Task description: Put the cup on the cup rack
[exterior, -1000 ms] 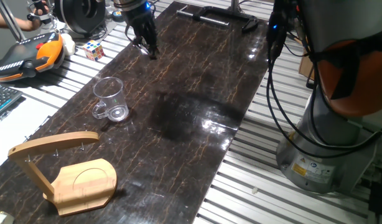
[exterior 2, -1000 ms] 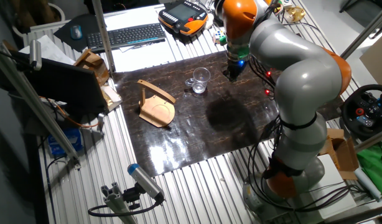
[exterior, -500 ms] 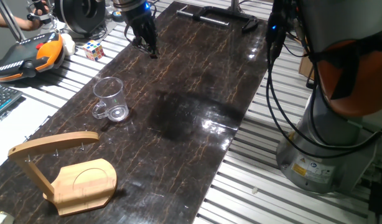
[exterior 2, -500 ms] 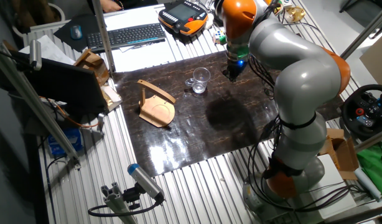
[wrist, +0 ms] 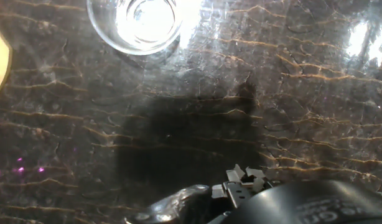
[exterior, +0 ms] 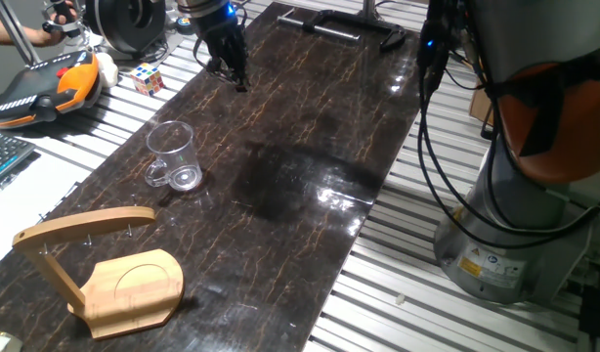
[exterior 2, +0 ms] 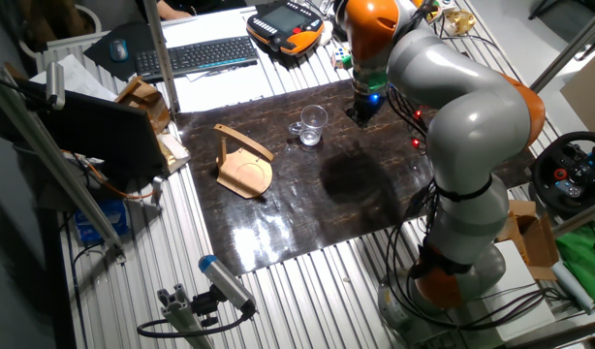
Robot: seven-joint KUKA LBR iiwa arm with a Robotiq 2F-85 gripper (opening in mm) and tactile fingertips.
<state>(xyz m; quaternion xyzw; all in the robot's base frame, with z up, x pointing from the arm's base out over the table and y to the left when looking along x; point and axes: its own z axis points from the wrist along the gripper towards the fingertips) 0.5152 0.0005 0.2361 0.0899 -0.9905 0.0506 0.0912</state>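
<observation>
Glass cup [exterior: 173,156] upright on my table [exterior: 300,147], apart from wooden cup rack [exterior: 105,269]; gripper [exterior: 227,64] finger state unclear.

On the desk [exterior: 310,147] the cup [exterior: 173,156] stands upright, its handle turned toward the cup rack [exterior: 100,264], which stands apart from it nearer the desk's end. My claw [exterior: 229,68] hangs over the desk's far stretch, well apart from the cup, on the side away from the rack. Beyond the desk's edge, a Rubik's cube [exterior: 149,78] lies near a teach pendant [exterior: 41,86], with a keyboard [exterior 2: 196,53] further along.
</observation>
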